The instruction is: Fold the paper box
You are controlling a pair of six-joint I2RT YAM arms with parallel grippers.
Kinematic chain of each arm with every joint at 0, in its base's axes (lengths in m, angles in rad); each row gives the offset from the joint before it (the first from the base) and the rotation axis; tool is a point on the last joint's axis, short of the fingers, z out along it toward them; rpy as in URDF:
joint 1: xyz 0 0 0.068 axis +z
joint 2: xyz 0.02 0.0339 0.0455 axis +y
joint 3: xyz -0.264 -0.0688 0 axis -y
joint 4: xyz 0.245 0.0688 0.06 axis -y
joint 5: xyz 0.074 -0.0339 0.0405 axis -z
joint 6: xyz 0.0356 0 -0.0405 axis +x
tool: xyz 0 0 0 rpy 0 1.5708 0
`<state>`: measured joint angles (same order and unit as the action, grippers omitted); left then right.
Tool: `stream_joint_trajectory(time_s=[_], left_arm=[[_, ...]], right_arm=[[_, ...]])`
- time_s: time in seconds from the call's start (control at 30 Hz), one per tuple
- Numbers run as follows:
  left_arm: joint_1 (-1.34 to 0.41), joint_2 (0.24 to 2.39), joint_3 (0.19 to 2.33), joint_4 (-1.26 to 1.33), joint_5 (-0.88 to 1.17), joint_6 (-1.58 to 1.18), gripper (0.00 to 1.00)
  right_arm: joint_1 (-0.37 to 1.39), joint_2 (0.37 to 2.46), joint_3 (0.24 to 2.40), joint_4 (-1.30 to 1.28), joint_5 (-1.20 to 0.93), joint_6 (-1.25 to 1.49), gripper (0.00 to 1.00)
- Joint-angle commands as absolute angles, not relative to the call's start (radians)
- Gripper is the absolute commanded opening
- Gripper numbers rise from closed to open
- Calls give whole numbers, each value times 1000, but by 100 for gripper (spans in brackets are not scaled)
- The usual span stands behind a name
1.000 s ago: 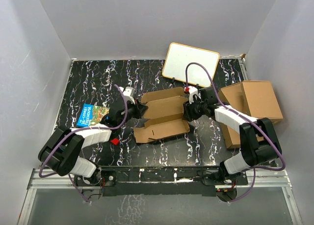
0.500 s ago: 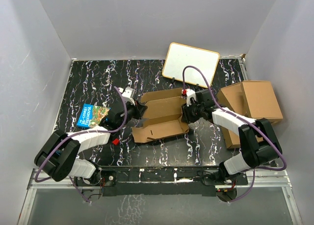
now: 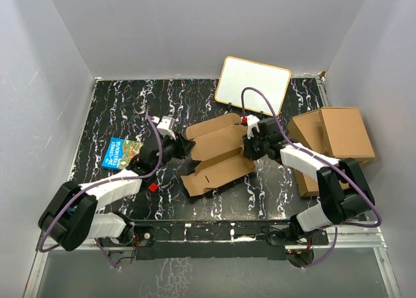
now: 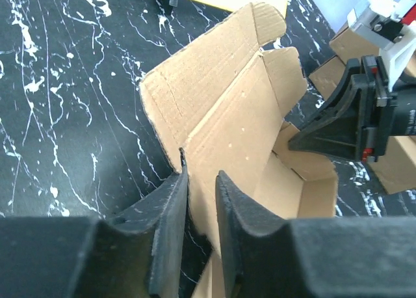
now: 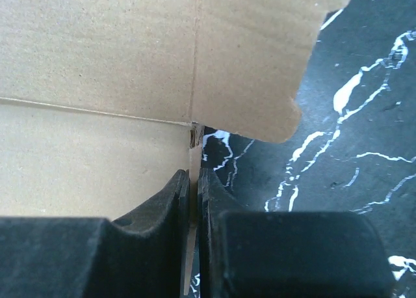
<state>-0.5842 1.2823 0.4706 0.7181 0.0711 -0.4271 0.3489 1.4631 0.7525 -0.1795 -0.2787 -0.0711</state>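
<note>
Paper box shows corrugated brown cardboard, rounded flaps.

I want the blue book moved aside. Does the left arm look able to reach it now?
Likely yes: the book lies beside that arm, nothing between, once the left gripper leaves the box edge.

A black table top veined with white marbling fills the floor of a plain booth. Behind the table rises a pale grey rear wall. Matching walls stand along the table's left side and right side, all matte. At the table's far edge a white board stands tilted in front of the rear wall. On the table's right side sits a pile of brown cardboard boxes. Along the table's near edge runs a metal rail — beyond it, a glossy grey panel. The light is soft and even.
</note>
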Motion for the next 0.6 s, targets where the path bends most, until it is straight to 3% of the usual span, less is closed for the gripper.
stream_joint_trajectory(time_s=[0.0, 0.13, 0.23, 0.4, 0.57], left_arm=[[-582, 1155, 447, 634, 78, -503, 28], [-580, 1013, 402, 505, 40, -575, 34], [-578, 883, 357, 375, 1, -623, 33], [-576, 726, 281, 250, 36, -748, 3], [-585, 767, 222, 322, 121, -902, 0]], right_arm=[[350, 1416, 758, -103, -205, -115, 8], [350, 1400, 751, -87, -205, -135, 8], [349, 1394, 750, -86, -202, -147, 8], [350, 1383, 749, -84, -212, -147, 8], [348, 1386, 747, -84, -225, -139, 8]])
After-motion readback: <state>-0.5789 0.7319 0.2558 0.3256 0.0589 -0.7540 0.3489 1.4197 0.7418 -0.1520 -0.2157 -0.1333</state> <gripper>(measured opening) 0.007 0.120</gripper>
